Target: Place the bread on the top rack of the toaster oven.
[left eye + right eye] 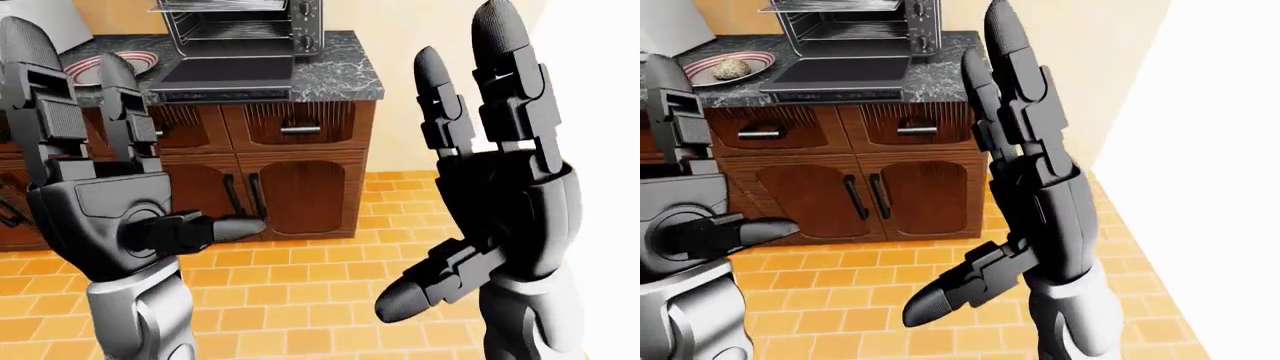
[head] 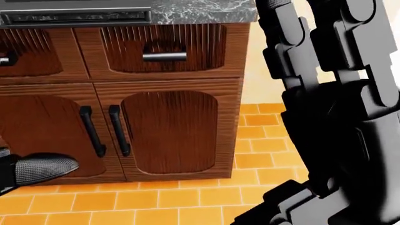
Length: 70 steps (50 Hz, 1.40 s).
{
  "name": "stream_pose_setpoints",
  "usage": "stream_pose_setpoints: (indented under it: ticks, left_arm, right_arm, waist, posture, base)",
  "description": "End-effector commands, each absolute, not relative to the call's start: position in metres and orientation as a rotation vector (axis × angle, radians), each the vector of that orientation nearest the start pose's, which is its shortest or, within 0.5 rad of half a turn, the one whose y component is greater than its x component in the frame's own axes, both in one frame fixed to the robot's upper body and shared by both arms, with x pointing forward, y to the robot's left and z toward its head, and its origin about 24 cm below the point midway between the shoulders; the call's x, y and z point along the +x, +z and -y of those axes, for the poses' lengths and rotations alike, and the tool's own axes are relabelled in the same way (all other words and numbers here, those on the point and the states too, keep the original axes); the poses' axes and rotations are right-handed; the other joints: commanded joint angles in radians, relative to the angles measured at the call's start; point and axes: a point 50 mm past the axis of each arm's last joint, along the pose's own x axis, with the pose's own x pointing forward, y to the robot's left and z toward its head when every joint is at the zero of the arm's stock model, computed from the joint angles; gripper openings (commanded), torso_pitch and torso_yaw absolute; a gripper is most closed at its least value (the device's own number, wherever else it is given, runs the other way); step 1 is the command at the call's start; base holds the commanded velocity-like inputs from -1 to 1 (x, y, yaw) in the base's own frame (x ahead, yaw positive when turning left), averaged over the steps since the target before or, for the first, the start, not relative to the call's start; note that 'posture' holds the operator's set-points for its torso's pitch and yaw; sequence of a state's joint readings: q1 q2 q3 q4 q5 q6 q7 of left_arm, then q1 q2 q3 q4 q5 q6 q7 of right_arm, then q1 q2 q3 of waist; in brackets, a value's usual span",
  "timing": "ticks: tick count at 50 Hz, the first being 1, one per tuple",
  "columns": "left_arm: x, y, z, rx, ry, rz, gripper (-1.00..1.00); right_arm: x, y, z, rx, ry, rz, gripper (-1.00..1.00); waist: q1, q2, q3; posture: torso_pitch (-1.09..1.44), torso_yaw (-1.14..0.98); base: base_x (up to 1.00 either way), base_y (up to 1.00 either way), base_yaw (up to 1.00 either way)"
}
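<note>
In the left-eye view the left hand [image 1: 110, 202] and the right hand [image 1: 500, 187] stand raised with fingers spread, holding nothing. The toaster oven [image 1: 240, 34], upper middle, has its door down on the counter [image 1: 340, 75].

The head view shows cabinet doors [image 2: 169, 131], drawers, the counter edge, floor and parts of both hands.

In the right-eye view the bread [image 1: 732, 68] sits on a plate [image 1: 700, 71] at upper left, well apart from both hands; nothing looks done yet.

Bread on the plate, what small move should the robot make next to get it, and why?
Probably step left, along the counter. The bread sits on the striped plate left of the open toaster oven, while both hands, left hand and right hand, are raised, open and empty, away from it.
</note>
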<state>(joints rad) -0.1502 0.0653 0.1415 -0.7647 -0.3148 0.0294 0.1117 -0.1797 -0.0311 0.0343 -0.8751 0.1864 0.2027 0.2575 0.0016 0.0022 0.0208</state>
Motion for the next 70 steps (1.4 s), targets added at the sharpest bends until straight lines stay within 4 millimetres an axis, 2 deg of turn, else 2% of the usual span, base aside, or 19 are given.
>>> stream_pose_setpoints:
  ticks: [1,13,17,21,26,28,31,39,44,47,52,54,55,57,60,63,66,68,70]
  left_arm:
    - [0.1986,0.2405,-0.1743,-0.242,0.028,0.919,1.00]
    - [0.2021,0.2400,-0.1770,-0.235,0.042,0.922,1.00]
    - [0.2035,0.2399,-0.1780,-0.237,0.047,0.921,1.00]
    - [0.2038,0.2389,-0.1785,-0.238,0.050,0.919,1.00]
    - [0.2025,0.2395,-0.1788,-0.236,0.051,0.922,1.00]
    - [0.2025,0.2398,-0.1790,-0.236,0.052,0.922,1.00]
    - [0.2020,0.2390,-0.1789,-0.237,0.052,0.921,1.00]
    - [0.2023,0.2388,-0.1795,-0.237,0.055,0.922,1.00]
    - [0.2020,0.2384,-0.1793,-0.236,0.055,0.921,1.00]
    - [0.2026,0.2377,-0.1795,-0.236,0.055,0.918,1.00]
    - [0.2025,0.2375,-0.1786,-0.239,0.051,0.916,1.00]
    - [0.2026,0.2369,-0.1786,-0.238,0.051,0.915,1.00]
    - [0.2025,0.2371,-0.1786,-0.237,0.052,0.916,1.00]
    - [0.2039,0.2376,-0.1794,-0.236,0.055,0.917,1.00]
    - [0.2044,0.2379,-0.1785,-0.236,0.052,0.918,1.00]
    - [0.2051,0.2378,-0.1785,-0.235,0.051,0.918,1.00]
    - [0.2052,0.2378,-0.1790,-0.235,0.052,0.919,1.00]
    - [0.2050,0.2380,-0.1790,-0.236,0.052,0.919,1.00]
    - [0.2054,0.2374,-0.1787,-0.236,0.051,0.919,1.00]
  right_arm:
    - [0.1858,0.2497,0.1183,0.027,0.435,0.907,1.00]
    - [0.1890,0.2494,0.1166,-0.001,0.445,0.903,1.00]
    - [0.1889,0.2520,0.1176,-0.005,0.437,0.911,1.00]
    - [0.1902,0.2497,0.1174,-0.003,0.439,0.902,1.00]
    - [0.1889,0.2512,0.1171,-0.013,0.439,0.910,1.00]
    - [0.1889,0.2517,0.1171,-0.009,0.439,0.908,1.00]
    - [0.1882,0.2506,0.1169,-0.005,0.445,0.906,1.00]
    - [0.1880,0.2523,0.1176,-0.007,0.441,0.911,1.00]
    - [0.1882,0.2507,0.1180,-0.005,0.441,0.902,1.00]
    - [0.1887,0.2506,0.1180,-0.013,0.439,0.902,1.00]
    - [0.1887,0.2517,0.1183,-0.017,0.433,0.903,1.00]
    - [0.1888,0.2507,0.1177,-0.023,0.436,0.898,1.00]
    - [0.1883,0.2497,0.1172,-0.018,0.442,0.897,1.00]
    - [0.1880,0.2503,0.1179,-0.003,0.441,0.902,1.00]
    - [0.1888,0.2502,0.1180,-0.014,0.439,0.901,1.00]
    - [0.1904,0.2509,0.1187,-0.015,0.434,0.897,1.00]
    - [0.1902,0.2504,0.1177,-0.013,0.442,0.900,1.00]
    - [0.1897,0.2495,0.1164,-0.019,0.451,0.897,1.00]
    - [0.1897,0.2498,0.1168,-0.018,0.450,0.900,1.00]
  waist:
    - [0.000,0.002,-0.011]
    - [-0.026,-0.059,0.017]
    - [-0.045,0.137,0.006]
    - [-0.002,-0.048,0.063]
    - [0.011,-0.067,-0.008]
    - [0.008,-0.105,0.022]
    - [0.004,-0.105,0.015]
    - [-0.038,0.048,-0.004]
    - [-0.010,-0.060,0.049]
    - [-0.010,0.049,-0.010]
    - [-0.007,0.023,0.009]
    - [-0.011,-0.078,0.028]
    - [-0.021,-0.080,0.046]
    - [-0.020,-0.065,0.028]
    - [-0.027,0.053,0.001]
    - [-0.017,0.027,0.020]
    - [-0.037,-0.080,0.050]
    - [-0.024,-0.065,0.040]
    - [-0.027,0.036,0.004]
  posture:
    - [0.00,0.00]
    - [0.00,0.00]
    - [0.00,0.00]
    - [0.00,0.00]
    - [0.00,0.00]
    - [0.00,0.00]
    - [0.00,0.00]
    - [0.00,0.00]
    - [0.00,0.00]
    - [0.00,0.00]
    - [0.00,0.00]
    - [0.00,0.00]
    - [0.00,0.00]
    - [0.00,0.00]
    - [0.00,0.00]
    - [0.00,0.00]
    - [0.00,0.00]
    - [0.00,0.00]
    - [0.00,0.00]
  base:
    - [0.00,0.00,0.00]
    - [0.00,0.49,0.00]
    - [0.00,0.13,0.00]
    - [0.00,0.75,0.00]
    - [0.00,0.12,0.00]
    - [0.00,1.00,0.00]
    - [0.00,0.67,0.00]
    - [0.00,0.00,0.00]
    - [0.00,0.59,0.00]
    - [0.00,0.00,0.00]
    - [0.00,0.13,0.00]
    - [0.00,1.00,0.00]
    - [0.00,1.00,0.00]
    - [0.00,0.34,0.00]
    - [0.00,0.00,0.00]
    - [0.00,0.45,0.00]
    - [0.00,1.00,0.00]
    - [0.00,0.42,0.00]
    - [0.00,0.00,0.00]
